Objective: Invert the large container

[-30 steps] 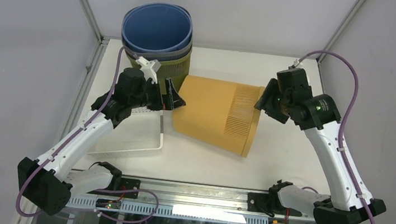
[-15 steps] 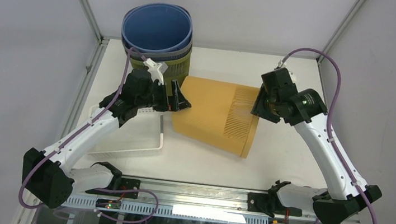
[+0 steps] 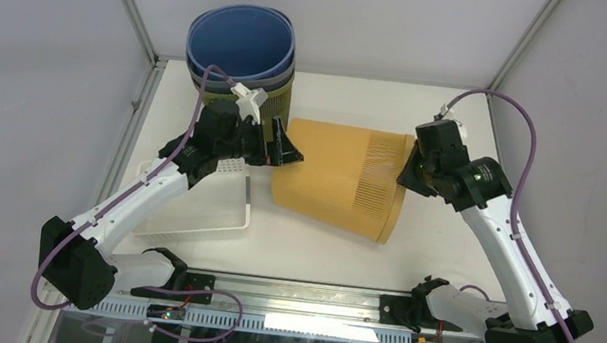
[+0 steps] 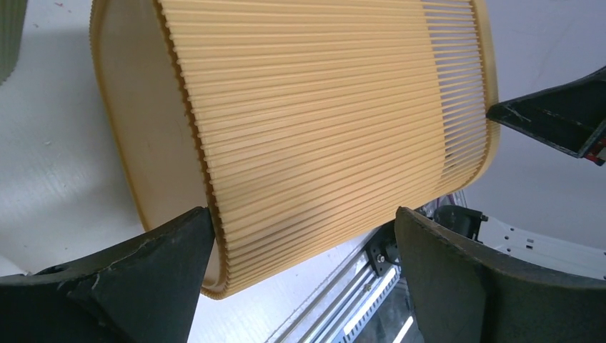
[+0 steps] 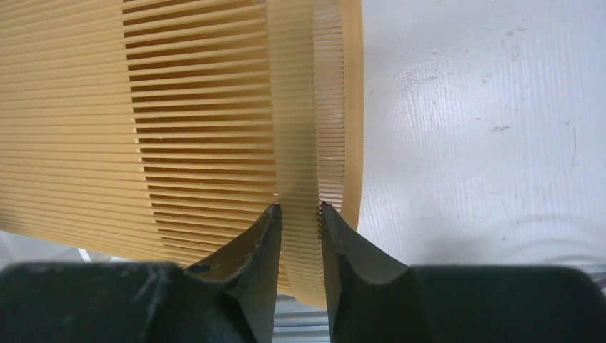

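The large container is a ribbed yellow basket [image 3: 338,180] lying on its side on the white table, its closed base to the left and its open slatted rim to the right. It fills the left wrist view [image 4: 314,121] and the right wrist view [image 5: 179,121]. My right gripper [image 3: 410,168] is shut on the basket's rim band [image 5: 300,214], one finger on each side of it. My left gripper [image 3: 279,147] is open at the base end [image 4: 304,268]; its left finger [image 4: 171,250] touches the base edge, the other finger stands apart.
A blue bin [image 3: 241,44] nested in an olive slatted bin [image 3: 278,100] stands at the back left, just behind my left gripper. A white shallow tray [image 3: 201,207] lies at the front left. Metal frame posts rise at the table's back corners.
My right gripper closed on the basket's rim and the basket shifted slightly right. My left gripper moved right to the basket's base.
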Controlling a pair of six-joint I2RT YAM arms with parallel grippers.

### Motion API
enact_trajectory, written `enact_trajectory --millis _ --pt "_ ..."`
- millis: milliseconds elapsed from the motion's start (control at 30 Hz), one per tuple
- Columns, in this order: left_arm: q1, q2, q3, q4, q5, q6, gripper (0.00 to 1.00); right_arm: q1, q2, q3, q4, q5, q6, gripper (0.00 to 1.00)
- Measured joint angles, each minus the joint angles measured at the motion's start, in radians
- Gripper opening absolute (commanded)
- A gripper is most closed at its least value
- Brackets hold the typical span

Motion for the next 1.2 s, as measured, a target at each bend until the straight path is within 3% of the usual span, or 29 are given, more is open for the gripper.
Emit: enact_trajectory --millis 500,833,1033,1200 --pt "-0.199 0.114 0.233 -0.005 -0.120 -0.023 0.99 -0.250 -0.226 -0.215 0.116 -0.058 -0.026 0.23" --pt "-0.298 0.283 0.462 0.072 -0.189 0.001 0.99 -0.344 -0.333 -0.344 0.169 0.001 -0.024 0.28" --pt "-0.414 0.397 0.581 0.246 -0.116 -0.013 0.99 -0.361 -0.362 -0.415 0.174 0.031 -0.012 0.39" --pt "-0.505 0.490 0.603 0.285 -0.001 -0.047 0.99 -0.353 -0.340 -0.468 0.167 -0.050 0.010 0.41"
